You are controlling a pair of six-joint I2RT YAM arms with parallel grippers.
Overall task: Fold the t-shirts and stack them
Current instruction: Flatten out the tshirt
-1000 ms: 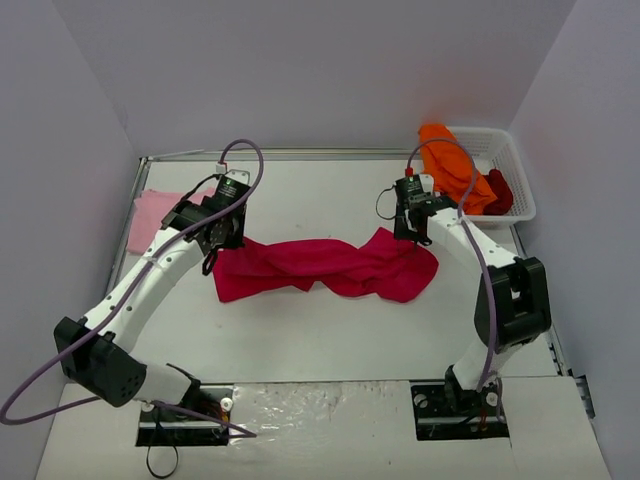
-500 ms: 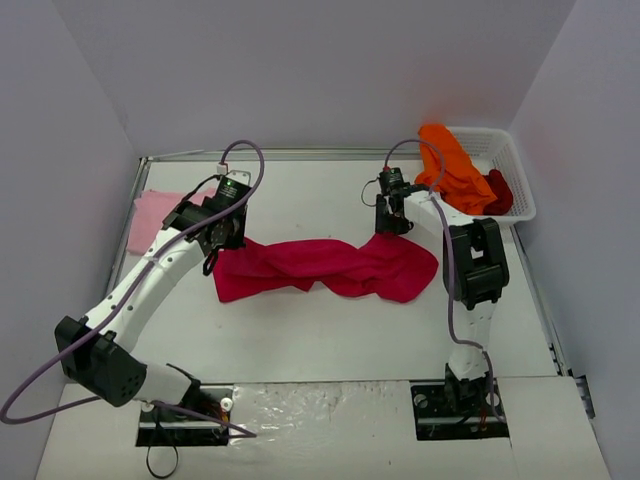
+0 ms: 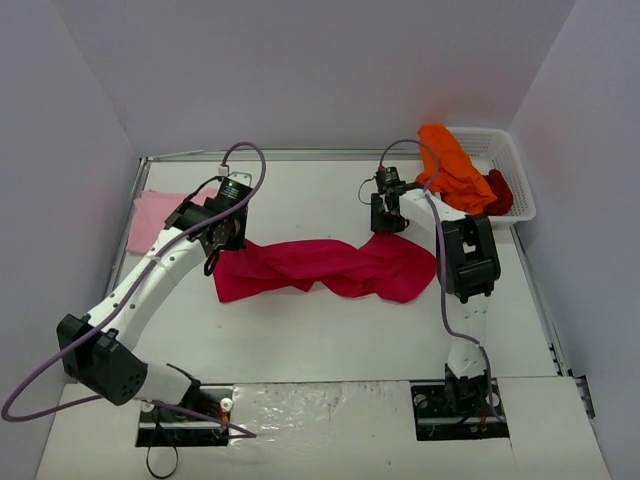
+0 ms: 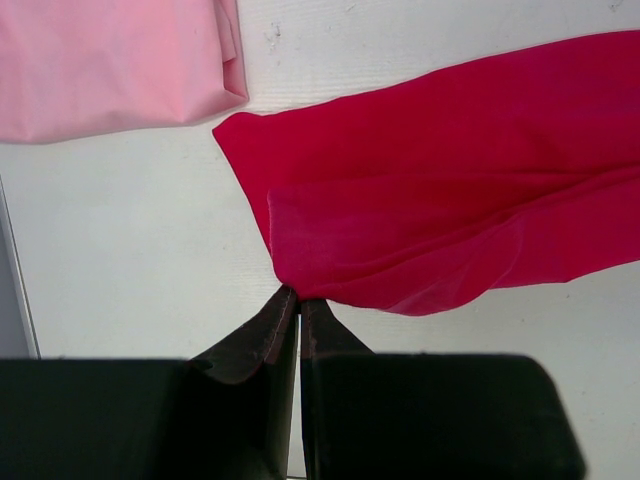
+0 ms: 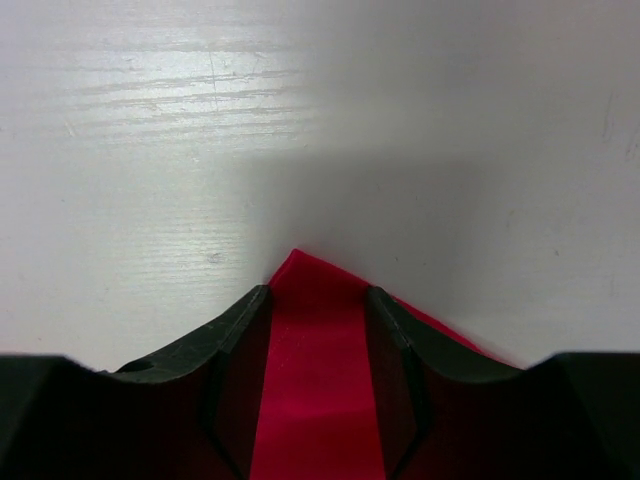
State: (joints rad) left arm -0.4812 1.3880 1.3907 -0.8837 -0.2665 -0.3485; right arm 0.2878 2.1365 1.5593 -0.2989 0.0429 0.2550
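The left gripper (image 4: 298,297) has its jaws pressed together on a pinch of the crimson t-shirt (image 3: 330,265) at the cloth's left end. The right gripper (image 5: 318,290) has its jaws partly apart, with a flat band of the same shirt lying between the fingers (image 5: 235,325) and its corner poking out just past their tips. The cloth there does not look squeezed.

This shirt, the largest thing on the table (image 3: 330,340), lies twisted in a long strip across the middle, stretched between the two grippers.

At the far right corner stands the white mesh basket (image 3: 515,165). The orange t-shirt (image 3: 450,170) is heaped in it and spills over its left rim. The dark red t-shirt (image 3: 497,192) is bunched in the basket's near end, touching the orange one.

The pale pink t-shirt (image 3: 155,215) lies flat at the table's far left, partly behind the left arm. In the left wrist view it is cut off by the top edge.

From above, the right gripper's fingertips are too small to make out. The dark red shirt shows only as a small lump.
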